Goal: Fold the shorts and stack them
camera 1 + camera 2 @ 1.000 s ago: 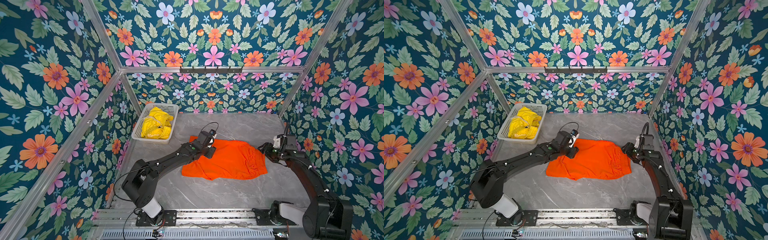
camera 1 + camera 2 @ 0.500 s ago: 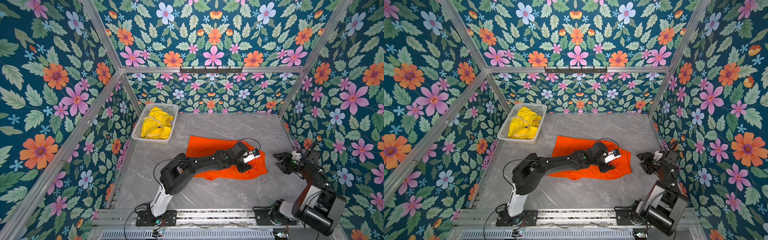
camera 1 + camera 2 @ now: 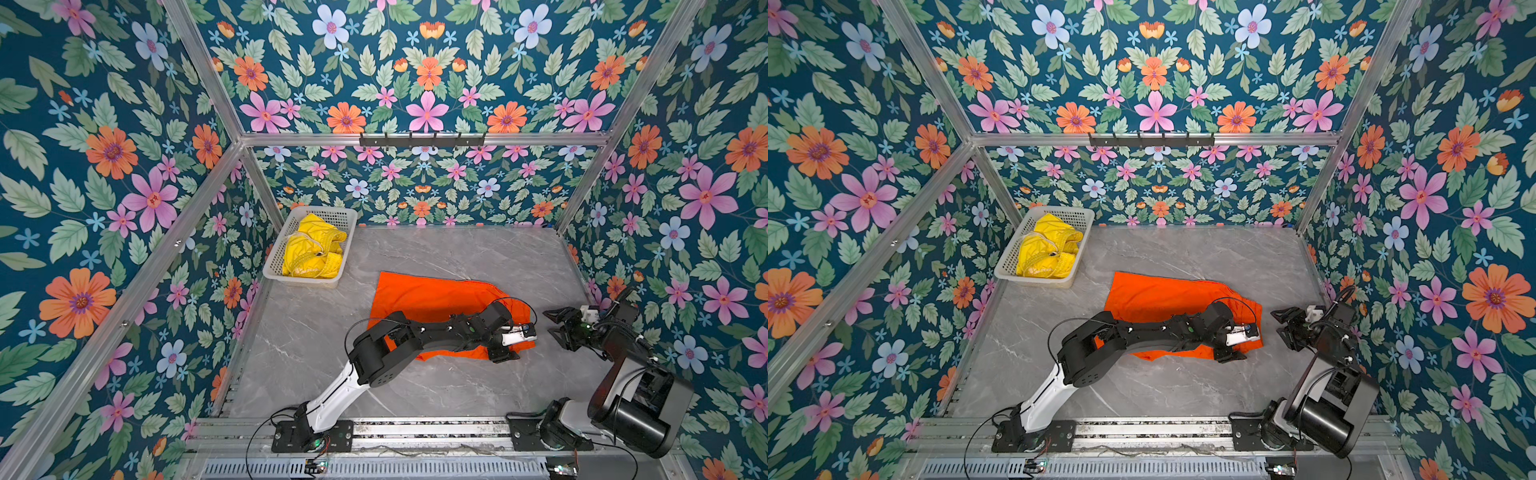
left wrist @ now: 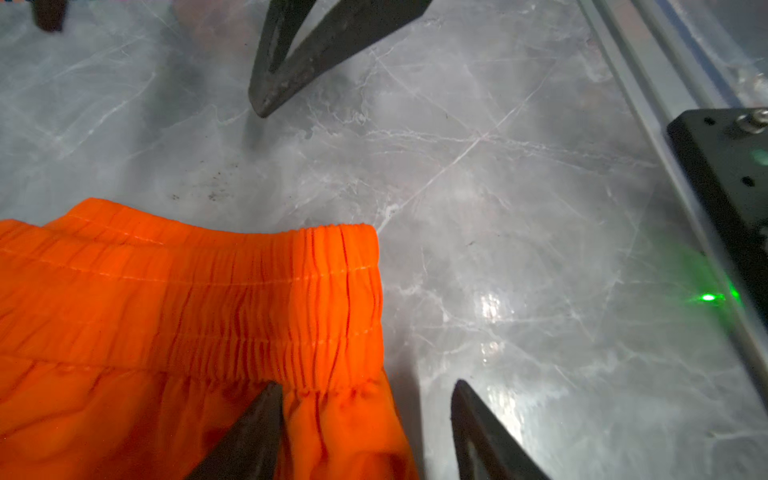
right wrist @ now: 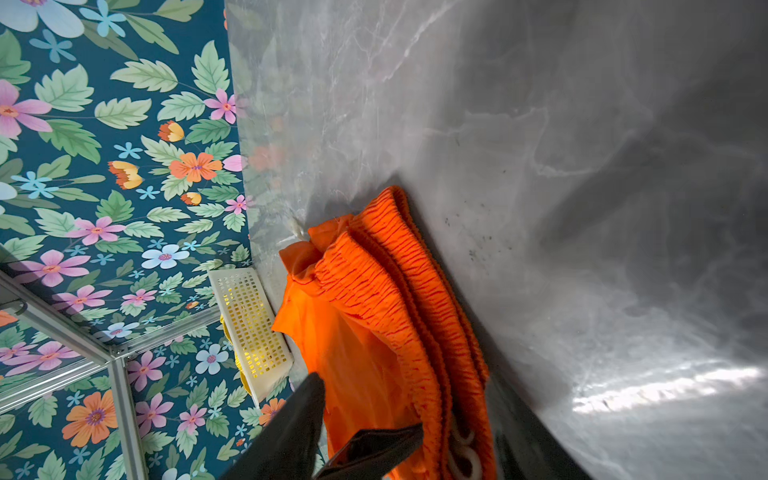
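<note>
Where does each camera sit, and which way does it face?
Top views: high above the base rail, looking down on the table, orange shorts and basket of yellow shorts; both arms whole, left gripper and right gripper open.
Left wrist: low over the waistband, facing the right gripper's fingertip; own fingers show.
Right wrist: low over the table, facing the basket and wall; own fingers show.
Shared: both wrist views see the orange waistband.
</note>
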Robot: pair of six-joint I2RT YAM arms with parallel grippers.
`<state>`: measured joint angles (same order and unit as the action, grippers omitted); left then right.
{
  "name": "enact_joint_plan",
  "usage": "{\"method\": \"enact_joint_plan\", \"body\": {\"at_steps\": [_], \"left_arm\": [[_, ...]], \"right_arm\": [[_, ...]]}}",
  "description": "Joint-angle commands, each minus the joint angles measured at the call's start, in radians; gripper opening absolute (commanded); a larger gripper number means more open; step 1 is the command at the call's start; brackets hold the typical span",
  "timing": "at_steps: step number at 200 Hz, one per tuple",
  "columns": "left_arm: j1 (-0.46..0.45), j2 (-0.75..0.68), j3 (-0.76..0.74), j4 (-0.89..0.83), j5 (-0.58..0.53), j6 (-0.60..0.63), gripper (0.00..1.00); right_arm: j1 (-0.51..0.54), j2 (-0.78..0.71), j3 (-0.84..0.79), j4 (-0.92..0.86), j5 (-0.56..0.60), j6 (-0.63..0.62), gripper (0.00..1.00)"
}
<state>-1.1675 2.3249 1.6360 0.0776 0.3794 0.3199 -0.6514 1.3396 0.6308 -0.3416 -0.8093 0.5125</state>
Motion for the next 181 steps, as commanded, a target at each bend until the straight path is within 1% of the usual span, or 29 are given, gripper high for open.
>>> {"method": "enact_joint_plan", "body": {"at_steps": [1,13,24,32,53,76,79,88,106,141,166,181], "left_arm": [[-0.004,0.008,-0.002,0.052,-0.025,0.018,0.49],[-0.006,-0.002,-0.024,0.083,-0.020,0.019,0.39],[-0.005,-0.019,-0.057,0.127,-0.030,0.017,0.34],[-0.005,-0.032,-0.083,0.163,-0.042,0.012,0.31],[-0.005,-0.060,-0.134,0.236,-0.055,0.006,0.25],[-0.004,-0.064,-0.149,0.258,-0.060,-0.002,0.18],[-0.005,-0.064,-0.149,0.260,-0.060,-0.003,0.17],[-0.005,-0.066,-0.152,0.268,-0.063,-0.009,0.14],[-0.005,-0.080,-0.175,0.306,-0.069,-0.018,0.13],[-0.004,-0.113,-0.223,0.399,-0.084,-0.028,0.13],[-0.005,-0.115,-0.223,0.412,-0.078,-0.028,0.14],[-0.006,-0.114,-0.222,0.410,-0.061,-0.032,0.15]], "right_arm": [[0.013,0.034,-0.002,-0.015,-0.036,-0.007,0.63],[0.035,0.063,0.006,-0.028,-0.044,-0.013,0.65],[0.054,0.088,0.013,-0.030,-0.047,-0.014,0.78],[0.066,0.102,0.015,-0.024,-0.050,-0.010,0.82],[0.106,0.129,0.016,0.007,-0.051,0.015,0.83],[0.124,0.173,0.034,0.009,-0.045,0.024,0.83],[0.148,0.178,0.036,0.007,-0.044,0.024,0.83],[0.153,0.188,0.039,-0.001,-0.040,0.022,0.83],[0.155,0.190,0.033,-0.006,-0.032,0.022,0.83],[0.196,0.201,0.025,0.014,-0.063,0.041,0.83],[0.209,0.227,0.010,0.092,-0.120,0.092,0.83],[0.223,0.234,0.013,0.109,-0.127,0.103,0.81]]}}
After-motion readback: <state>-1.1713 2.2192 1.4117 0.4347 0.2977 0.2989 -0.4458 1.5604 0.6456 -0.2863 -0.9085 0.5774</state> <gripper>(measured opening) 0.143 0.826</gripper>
